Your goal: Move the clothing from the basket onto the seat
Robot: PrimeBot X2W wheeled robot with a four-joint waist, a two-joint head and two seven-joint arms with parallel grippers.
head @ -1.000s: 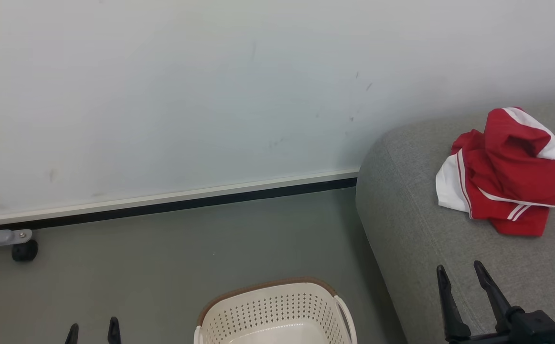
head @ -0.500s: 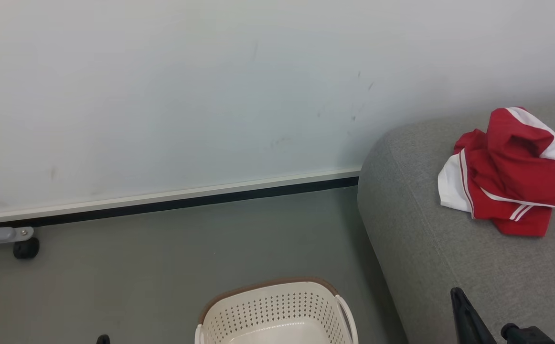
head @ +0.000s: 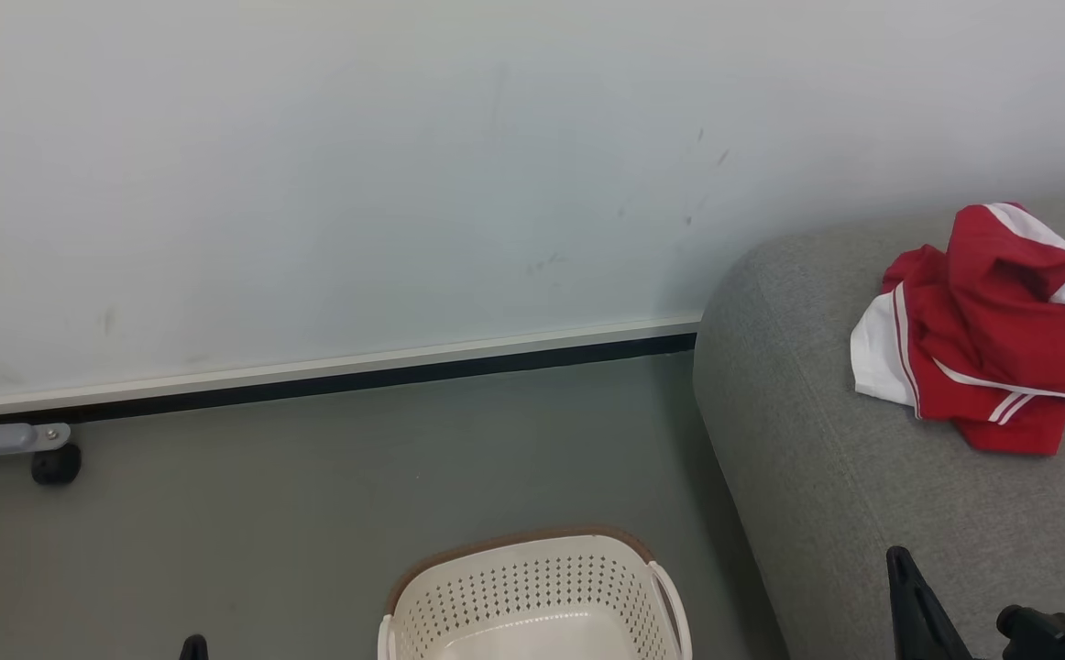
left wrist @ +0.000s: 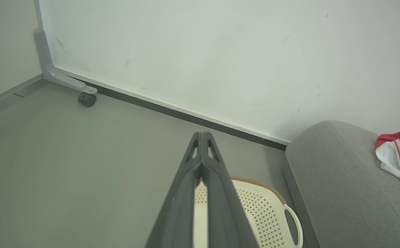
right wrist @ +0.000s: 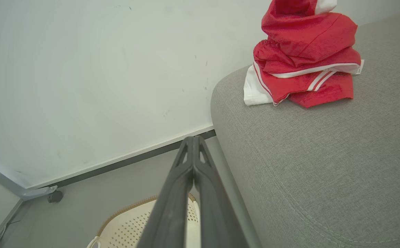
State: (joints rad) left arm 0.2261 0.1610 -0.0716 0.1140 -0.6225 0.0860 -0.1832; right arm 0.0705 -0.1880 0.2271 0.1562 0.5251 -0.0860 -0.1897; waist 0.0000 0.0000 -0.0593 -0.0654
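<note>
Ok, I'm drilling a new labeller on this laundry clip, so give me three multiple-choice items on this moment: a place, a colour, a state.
1. Where is the clothing? A in the basket; B on the seat; C in the right gripper.
2. What colour is the basket's rim? A brown; B blue; C black.
3. How is the right gripper? A shut and empty; B shut on the clothing; C wide open.
Key: 1 B, the red heap rests on the grey cushion; 2 A, a brown band tops the cream wall; 3 A, the right wrist view shows its fingers pressed together with nothing between.
</note>
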